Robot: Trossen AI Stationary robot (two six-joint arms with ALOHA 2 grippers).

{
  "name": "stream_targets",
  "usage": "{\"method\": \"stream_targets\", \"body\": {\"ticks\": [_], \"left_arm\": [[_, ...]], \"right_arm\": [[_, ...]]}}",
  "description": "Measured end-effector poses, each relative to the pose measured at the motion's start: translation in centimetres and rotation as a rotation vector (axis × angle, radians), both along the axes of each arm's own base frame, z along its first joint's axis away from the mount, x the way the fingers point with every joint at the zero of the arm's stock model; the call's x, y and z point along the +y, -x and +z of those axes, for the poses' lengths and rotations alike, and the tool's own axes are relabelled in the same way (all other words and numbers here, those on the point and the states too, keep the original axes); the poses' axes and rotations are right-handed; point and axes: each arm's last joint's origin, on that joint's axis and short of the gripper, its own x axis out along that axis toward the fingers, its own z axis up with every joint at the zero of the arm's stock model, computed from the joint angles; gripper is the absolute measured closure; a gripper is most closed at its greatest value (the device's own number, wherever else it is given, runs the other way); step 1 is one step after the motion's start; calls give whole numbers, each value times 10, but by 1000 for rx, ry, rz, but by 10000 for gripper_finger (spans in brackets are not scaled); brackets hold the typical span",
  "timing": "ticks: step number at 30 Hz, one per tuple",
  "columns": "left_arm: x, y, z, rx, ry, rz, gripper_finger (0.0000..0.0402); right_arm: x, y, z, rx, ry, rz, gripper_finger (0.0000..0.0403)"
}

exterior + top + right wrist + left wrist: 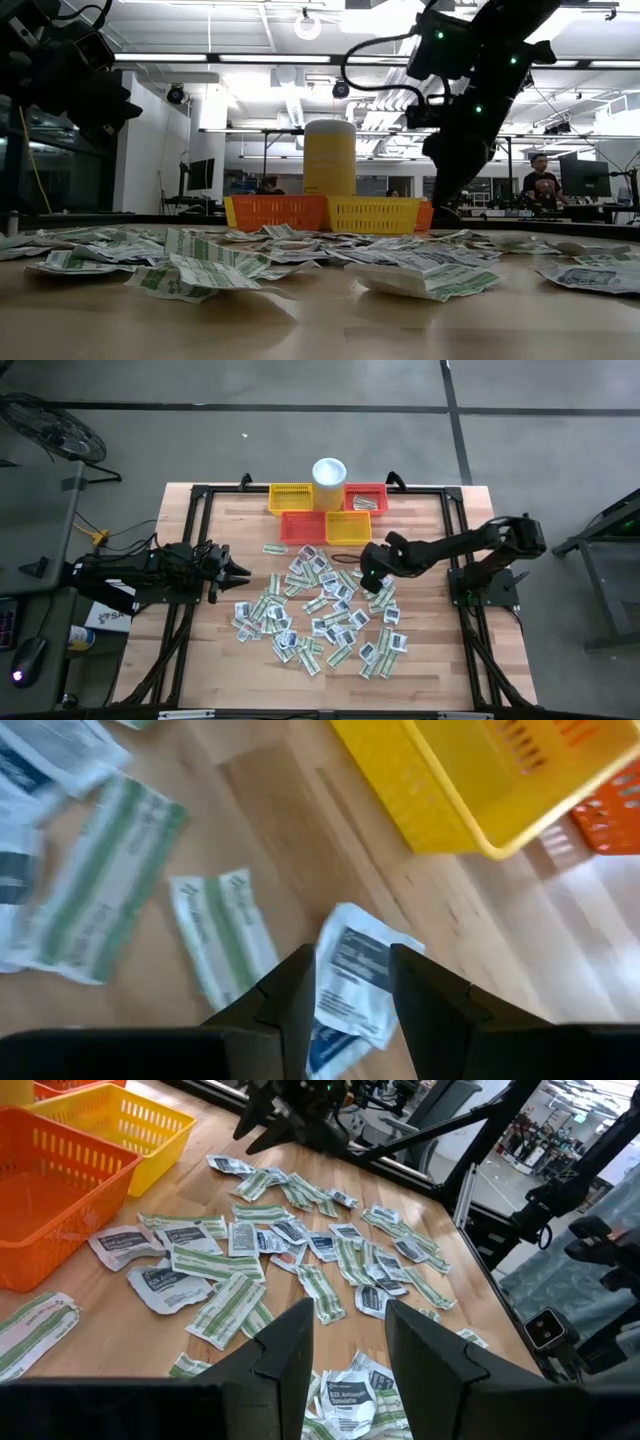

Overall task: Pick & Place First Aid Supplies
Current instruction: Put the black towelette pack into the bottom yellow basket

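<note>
The first aid supplies (320, 610) are small flat sachets, white, grey and green-striped, spread in a loose pile on the middle of the wooden table. My right gripper (368, 582) hangs open over the pile's far right part, slanting down. In the right wrist view its fingers (290, 995) stand on either side of a white sachet with dark blue print (355, 975), which lies flat on the wood. My left gripper (243, 571) waits open at the table's left edge, raised and pointing toward the pile (300, 1250).
Two yellow baskets (291, 497) (348, 527) and two red-orange ones (366, 498) (303, 526) stand in a block at the table's far edge, with a white-lidded yellow canister between the back two. A black frame (200, 510) borders the table. Bare wood shows near the front edge.
</note>
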Motion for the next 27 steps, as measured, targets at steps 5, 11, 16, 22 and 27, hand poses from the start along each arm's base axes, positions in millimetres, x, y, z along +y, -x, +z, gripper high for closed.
{"method": "stream_targets", "body": {"ticks": [5, 11, 16, 22, 27], "left_arm": [[0, 0, 0, 0, 0, 0, 275], [0, 0, 0, 0, 0, 0, 275], [0, 0, 0, 0, 0, 0, 275], [0, 0, 0, -1, 0, 0, 275], [0, 0, 0, 0, 0, 0, 275]], "right_arm": [[1, -2, -4, 4, 34, -3, 279], [0, -8, -14, 8, 60, -13, 279], [0, -10, -23, 15, 40, -51, 279], [0, -10, -25, -10, 23, -121, 279], [1, -11, -30, 1, 3, -117, 279]]}}
